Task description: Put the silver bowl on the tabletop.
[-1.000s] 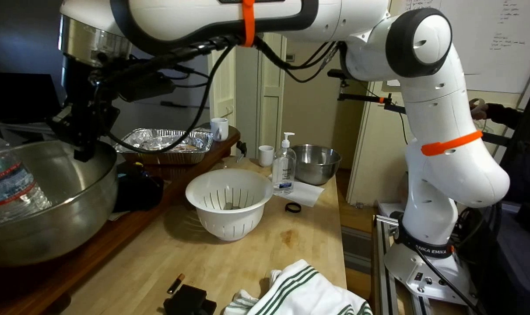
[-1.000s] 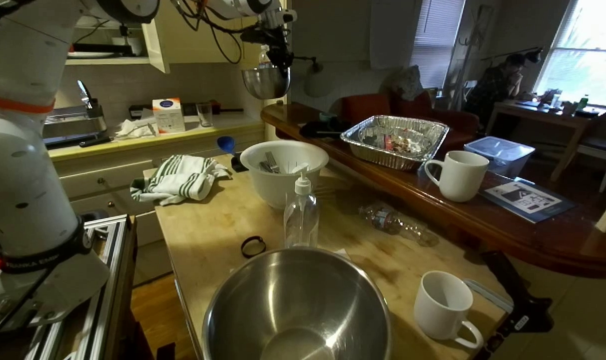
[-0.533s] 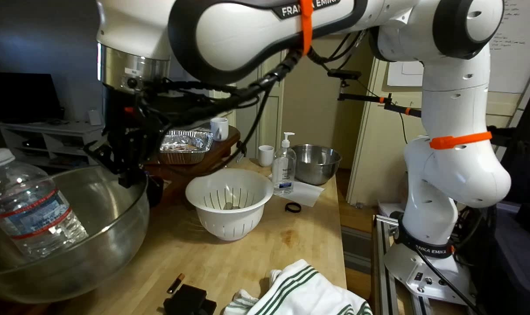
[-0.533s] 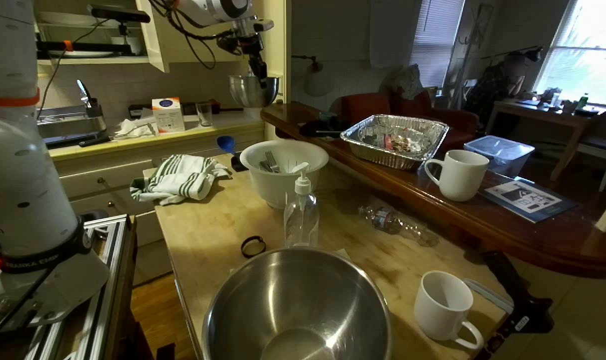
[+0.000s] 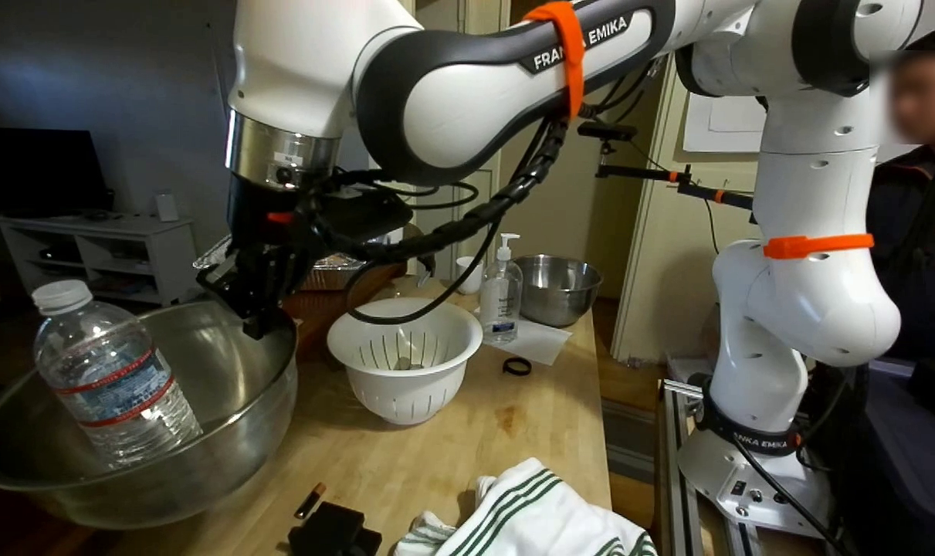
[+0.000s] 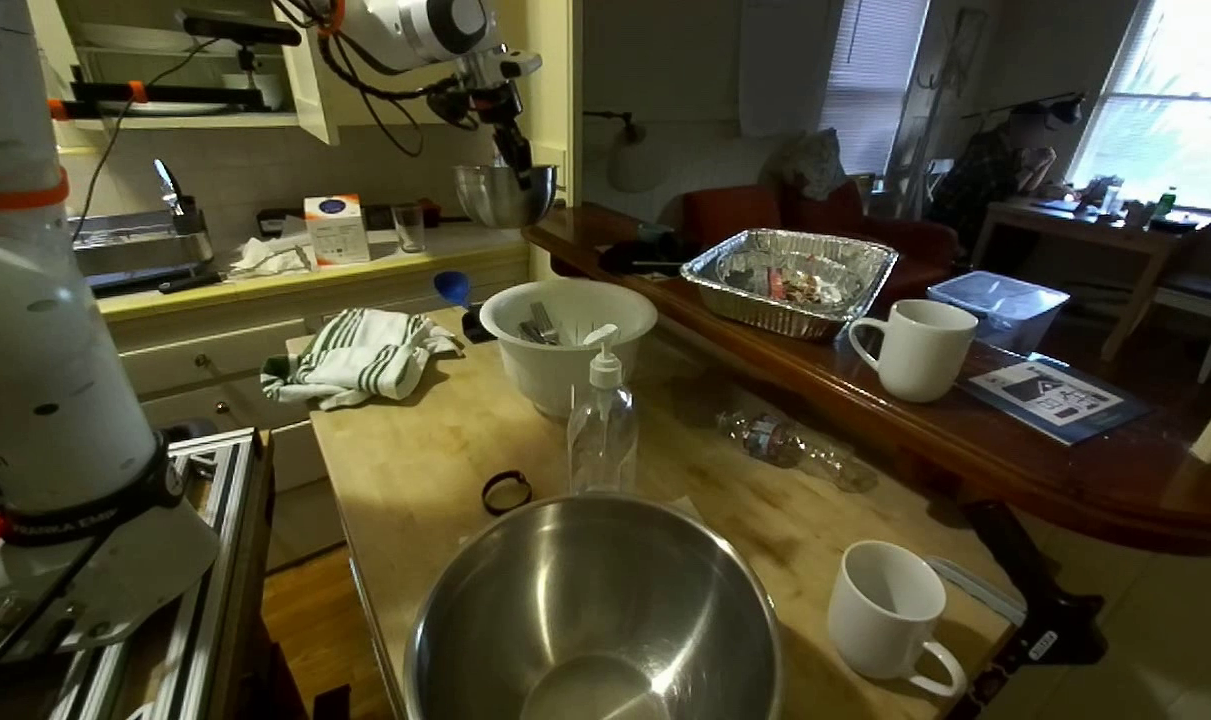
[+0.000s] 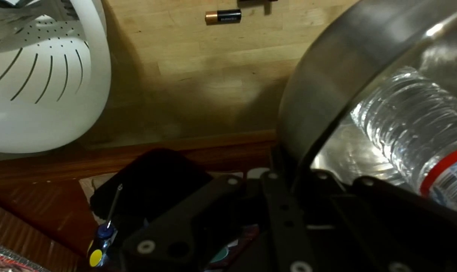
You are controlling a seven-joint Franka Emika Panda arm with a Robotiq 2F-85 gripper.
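Wrist view shows the gripper [image 7: 293, 170] clamped on the rim of the silver bowl [image 7: 326, 75], in which a clear plastic bottle [image 7: 413, 124] with a blue, red-banded label lies aslant. Past the bowl's wall, a battery [image 7: 223, 17] lies on the pale wooden worktop [image 7: 198, 49], and lower down a screwdriver [image 7: 104, 233] sits just beside a black item [image 7: 149, 185] on the raised dark ledge [image 7: 43, 200]. In an exterior view the silver bowl hangs from the gripper, raised clear of the worktop and beyond the white slotted bowl [image 6: 540, 370], which stands upright with cutlery [image 6: 543, 322] inside. A second metal bowl [image 6: 495, 600] stands at the near end there, with a pump bottle [image 6: 605, 440] just behind it, a black ring [image 6: 489, 487] near that, and a white mug [image 6: 883, 615] to its right. A crumpled bottle [image 6: 795, 450] lies on its side between the pump bottle and the ledge, which carries a foil tray [image 6: 755, 310] and a second mug [image 6: 923, 350]. In an exterior view, a green-striped towel [image 5: 529, 510] lies heaped on the worktop near a small black box-like object [image 5: 332, 529].
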